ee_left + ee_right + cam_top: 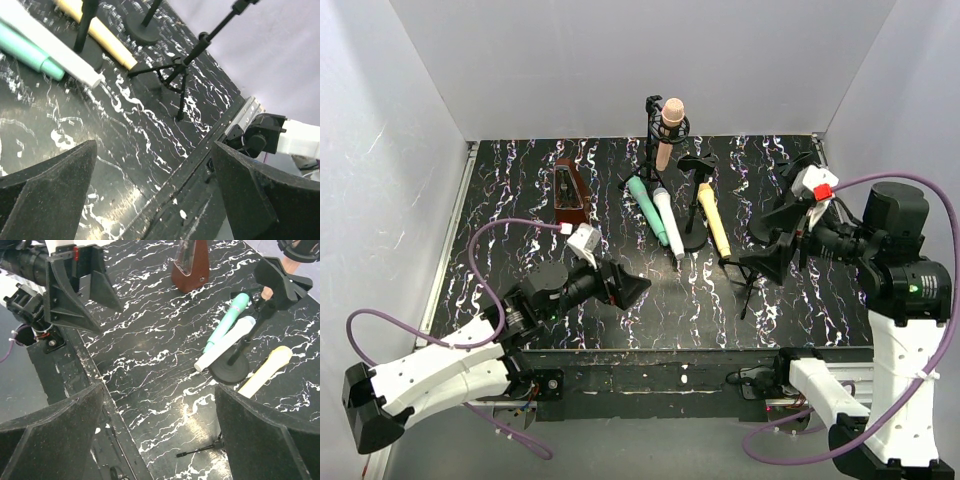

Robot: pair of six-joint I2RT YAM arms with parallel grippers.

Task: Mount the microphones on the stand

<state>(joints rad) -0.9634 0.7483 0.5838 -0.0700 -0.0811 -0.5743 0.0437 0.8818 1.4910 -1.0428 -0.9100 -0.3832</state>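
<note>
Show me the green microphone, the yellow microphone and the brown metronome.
green microphone (648, 208): top external view, middle of its body.
yellow microphone (714, 222): top external view, middle of its handle.
brown metronome (568, 192): top external view, its front face.

Bright, even light, glare on the glossy table (115, 200), wrist-view fingers (45, 195) softly blurred.

At the back middle of the counter (520, 250) stands an upright stand (653, 150) with a mounted microphone (669, 125) in its top. Before it, three more lie side by side, pointing towards the near edge: the left microphone (642, 198), the middle microphone (669, 222) and the right microphone (714, 220). A round-based stand (695, 240) rises between the last two. A metronome (568, 192) sits well to their left, and a tripod stand (181, 75) stands nearer, to their right.
</note>
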